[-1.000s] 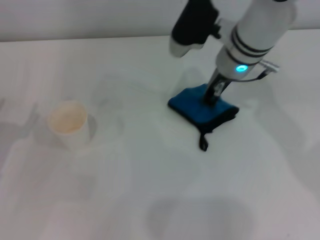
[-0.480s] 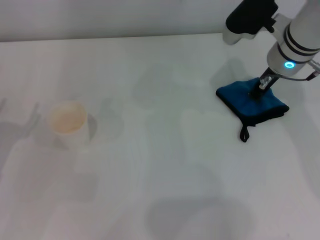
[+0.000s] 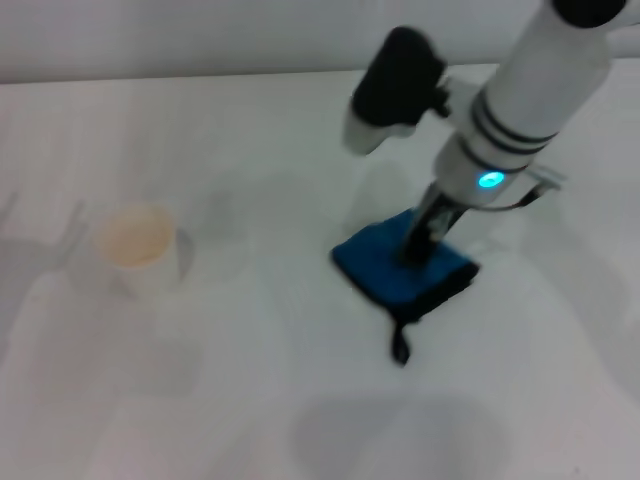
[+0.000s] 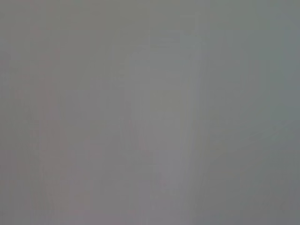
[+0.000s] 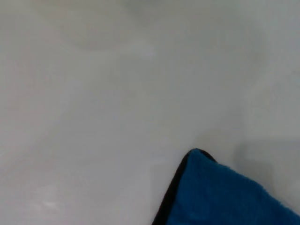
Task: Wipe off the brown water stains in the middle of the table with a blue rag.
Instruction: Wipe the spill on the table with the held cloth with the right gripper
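The blue rag point(image 3: 385, 268) lies flat on the white table point(image 3: 250, 380), right of the middle, with its black loop point(image 3: 401, 345) trailing toward the front. My right gripper point(image 3: 420, 238) comes down from the upper right and stands on top of the rag, its dark fingers together and pinching the cloth. In the right wrist view a black-edged corner of the rag point(image 5: 225, 197) lies on bare tabletop. No clear brown stain shows; the surface around the rag is plain white. My left gripper is out of view; the left wrist view is plain grey.
A white cup point(image 3: 135, 248) with a beige inside stands on the left of the table. The table's far edge meets a pale wall at the top of the head view.
The right gripper swept the rag from the middle out to the right, then back left and nearer the front, to about where it began.
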